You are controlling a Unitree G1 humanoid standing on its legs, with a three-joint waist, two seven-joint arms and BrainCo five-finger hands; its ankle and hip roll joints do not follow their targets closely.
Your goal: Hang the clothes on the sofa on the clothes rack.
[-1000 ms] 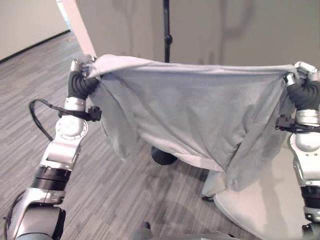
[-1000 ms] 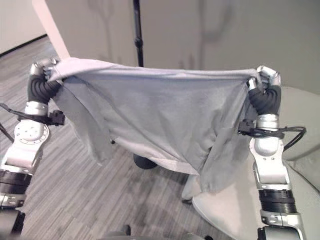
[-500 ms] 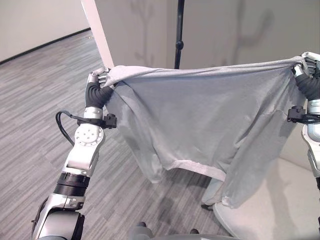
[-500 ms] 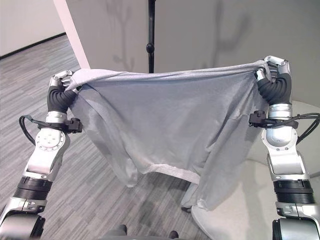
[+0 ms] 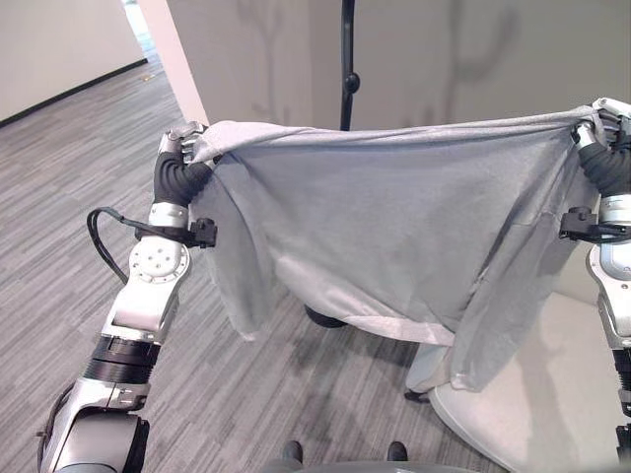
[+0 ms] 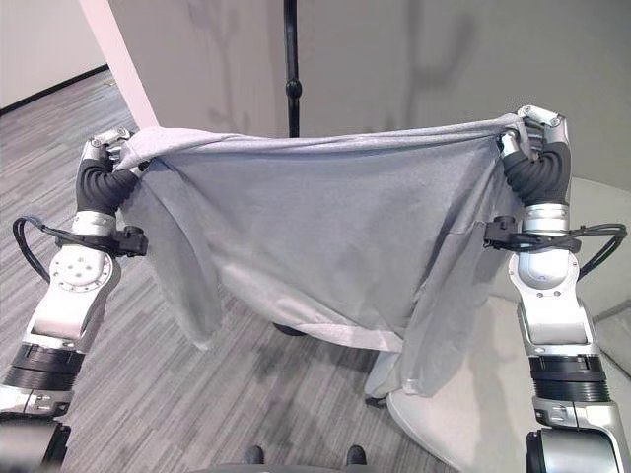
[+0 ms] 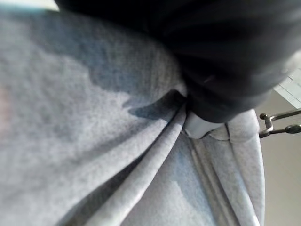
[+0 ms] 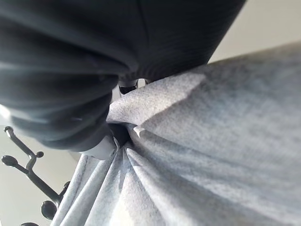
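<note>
grey shirt [image 6: 325,236] spread wide, sagging | left hand [image 5: 185,138], right hand [image 6: 537,123] apparently clutching its corners

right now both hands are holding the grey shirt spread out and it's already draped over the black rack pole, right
Not draped yet. The left hand and right hand hold the grey shirt spread out, but in the left eye view the black rack pole stands behind it.

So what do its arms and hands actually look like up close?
Both arms are silver-grey metal segments with black ringed joints. Each wrist has a dark ribbed, bellows-like cover, and black cables loop beside it. The left hand and right hand show silver fingers above those covers.
</note>
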